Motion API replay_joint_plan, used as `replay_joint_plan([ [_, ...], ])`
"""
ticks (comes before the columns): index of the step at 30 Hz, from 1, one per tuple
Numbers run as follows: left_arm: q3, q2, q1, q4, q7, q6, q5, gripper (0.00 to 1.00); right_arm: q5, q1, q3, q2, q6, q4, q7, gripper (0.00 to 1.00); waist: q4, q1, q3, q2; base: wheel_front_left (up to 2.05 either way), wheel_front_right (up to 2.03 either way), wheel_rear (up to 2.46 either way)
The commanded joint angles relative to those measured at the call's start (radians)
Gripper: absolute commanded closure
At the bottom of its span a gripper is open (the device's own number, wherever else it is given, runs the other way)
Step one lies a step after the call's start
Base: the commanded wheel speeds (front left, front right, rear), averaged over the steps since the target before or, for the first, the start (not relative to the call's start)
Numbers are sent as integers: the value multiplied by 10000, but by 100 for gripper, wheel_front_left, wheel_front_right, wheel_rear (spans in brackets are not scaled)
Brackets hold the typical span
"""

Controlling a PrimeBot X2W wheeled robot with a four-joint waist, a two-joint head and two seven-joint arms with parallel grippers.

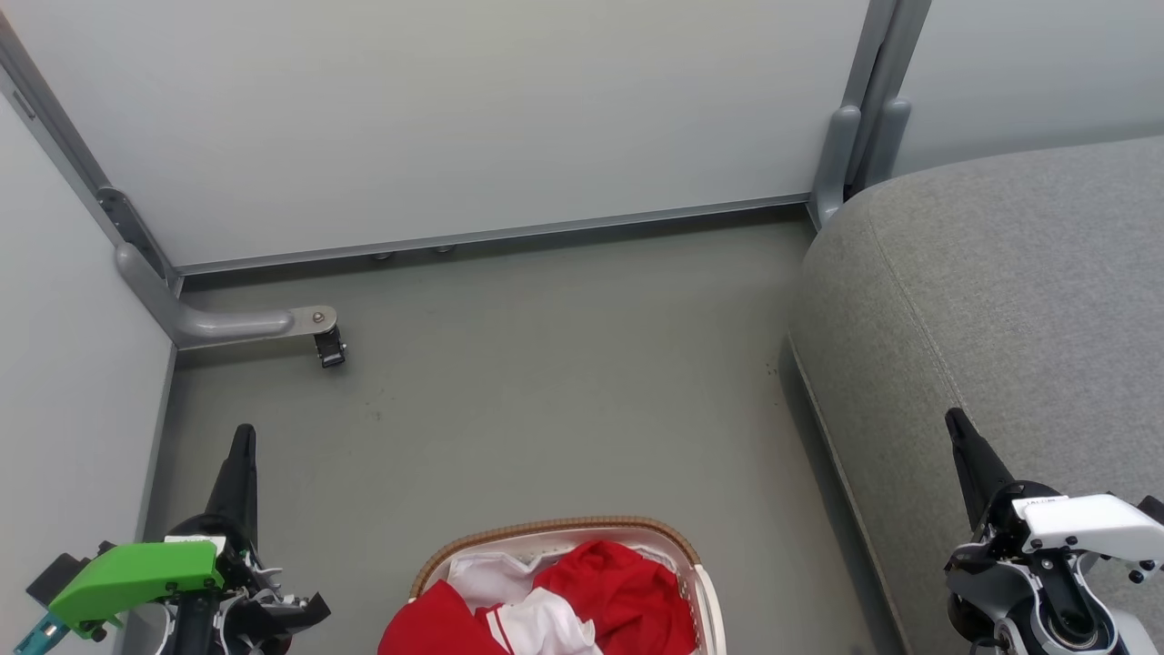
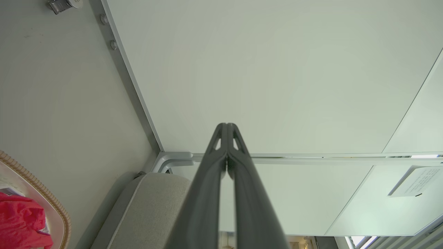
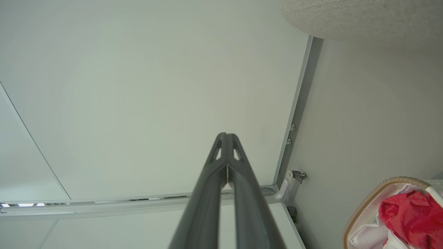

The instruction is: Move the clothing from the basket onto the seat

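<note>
The left gripper (image 1: 242, 443) and right gripper (image 1: 958, 426) are both pressed together and empty. Between them, near, soft red-and-white clothing (image 1: 621, 589) lies in the oval white plastic basket (image 1: 546, 529). The big grey fabric seat (image 1: 1000, 300) waits on the right. I think the first grab has not started: a gripper must open and reach down.

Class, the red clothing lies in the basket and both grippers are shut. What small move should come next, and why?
Probably open the right gripper: its fingers are shut and empty, the clothing sits in the basket ungrasped, and the seat lies on that side.

Left gripper (image 1: 243, 437), right gripper (image 1: 956, 421), seemingly closed.
</note>
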Motion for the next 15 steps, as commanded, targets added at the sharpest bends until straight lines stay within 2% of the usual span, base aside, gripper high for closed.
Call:
replay_joint_plan([
  [1, 42, -2, -161, 3, 16, 0, 84, 100, -38, 89, -33, -24, 8, 1, 36, 100, 0, 0, 0, 0, 0, 0, 0],
  [15, 47, -7, -161, 3, 13, 0, 86, 100, -51, 86, -46, -11, 8, 2, 42, 100, 0, 0, 0, 0, 0, 0, 0],
])
